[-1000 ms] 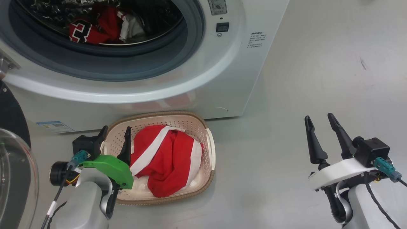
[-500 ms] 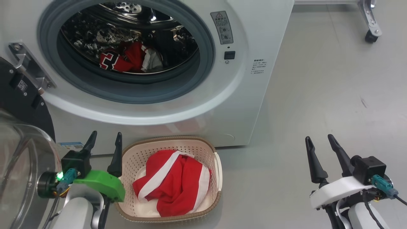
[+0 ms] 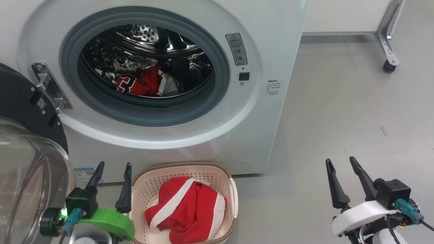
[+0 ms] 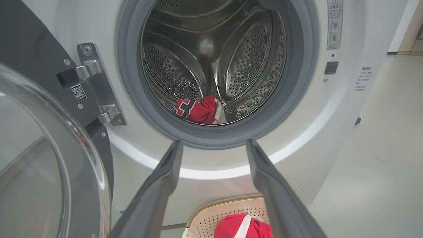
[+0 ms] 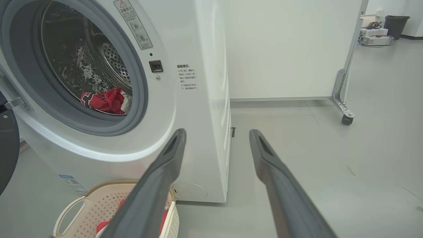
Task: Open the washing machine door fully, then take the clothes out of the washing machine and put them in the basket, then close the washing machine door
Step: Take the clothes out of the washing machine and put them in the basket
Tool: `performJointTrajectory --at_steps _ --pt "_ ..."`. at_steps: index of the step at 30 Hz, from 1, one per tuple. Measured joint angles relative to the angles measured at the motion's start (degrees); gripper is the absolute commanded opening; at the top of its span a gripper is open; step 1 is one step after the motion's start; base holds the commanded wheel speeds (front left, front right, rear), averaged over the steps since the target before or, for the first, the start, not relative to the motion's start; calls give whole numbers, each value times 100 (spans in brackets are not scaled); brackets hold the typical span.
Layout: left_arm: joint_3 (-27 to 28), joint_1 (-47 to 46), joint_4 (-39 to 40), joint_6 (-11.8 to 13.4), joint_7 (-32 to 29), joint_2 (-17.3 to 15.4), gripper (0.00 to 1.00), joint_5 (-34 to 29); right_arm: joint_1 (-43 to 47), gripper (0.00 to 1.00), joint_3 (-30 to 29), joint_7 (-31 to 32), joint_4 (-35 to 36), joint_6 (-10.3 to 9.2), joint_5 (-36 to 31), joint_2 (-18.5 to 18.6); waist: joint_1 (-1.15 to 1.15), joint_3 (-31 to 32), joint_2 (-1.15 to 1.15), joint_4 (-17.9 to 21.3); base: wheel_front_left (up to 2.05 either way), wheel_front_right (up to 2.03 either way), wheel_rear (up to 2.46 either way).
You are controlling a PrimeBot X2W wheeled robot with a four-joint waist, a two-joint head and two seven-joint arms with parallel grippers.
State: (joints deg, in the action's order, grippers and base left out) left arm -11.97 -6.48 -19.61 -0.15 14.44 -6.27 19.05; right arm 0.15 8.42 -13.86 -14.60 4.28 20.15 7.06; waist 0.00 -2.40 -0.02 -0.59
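What changed in the last second: the left pincer [image 3: 114, 166] was hanging over the left edge of the basket [image 3: 183, 165], with one finger right next to the red garment [image 3: 186, 210]. Now it's backed off and sits just left of the rim, fingers spread wide with nothing between them. The head camera has tipped up as well, so a lot more of the drum [image 3: 142, 37] is in the head view. That's the camera moving, not the washing machine [image 3: 264, 118]. The right pincer [image 3: 340, 160] looks parked like before, well off to the basket's right over bare floor [image 3: 356, 101], also gaping and empty.

My read is that one piece has been delivered. The red garment with the white stripe is bunched up in the basket, just right of the left pincer and a bit below its fingertips. It's not done though. A jersey [image 3: 135, 84] with block lettering is lying at the bottom of the drum, straight ahead of the left pincer and above its fingers in the wrist view, with a pale bit of cloth [image 3: 168, 84] bunched against it. The washing machine door [image 3: 23, 112] is swung open to the left pincer's left, its glass bowl close beside it.

So I'd guess the next move is back in through the grey ring [image 3: 220, 67] for the jersey. The door bowl is tight on the left, so that side needs watching. Closing the door comes last.
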Motion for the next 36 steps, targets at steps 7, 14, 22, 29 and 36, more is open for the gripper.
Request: performJointTrajectory --at_steps 7,14,22,29,36 --pt "-4 329 374 94 0 -19 100 -8 103 100 4 53 142 -45 -7 4 0 97 0 22 0 0 0" --pt "-11 555 694 162 -1 -68 100 -8 175 100 5 116 253 -91 -7 5 0 133 0 49 0 0 0" --pt "-14 738 1021 215 -83 -99 100 -8 267 100 12 156 377 -142 -5 5 0 120 0 80 0 0 0" --pt "-21 852 1249 247 -187 -116 100 -8 284 100 12 224 464 -146 -5 7 0 96 0 88 0 0 0" --pt "-31 927 1446 289 -287 -144 100 -10 333 100 12 274 532 -147 -5 32 0 74 0 78 0 0 0"
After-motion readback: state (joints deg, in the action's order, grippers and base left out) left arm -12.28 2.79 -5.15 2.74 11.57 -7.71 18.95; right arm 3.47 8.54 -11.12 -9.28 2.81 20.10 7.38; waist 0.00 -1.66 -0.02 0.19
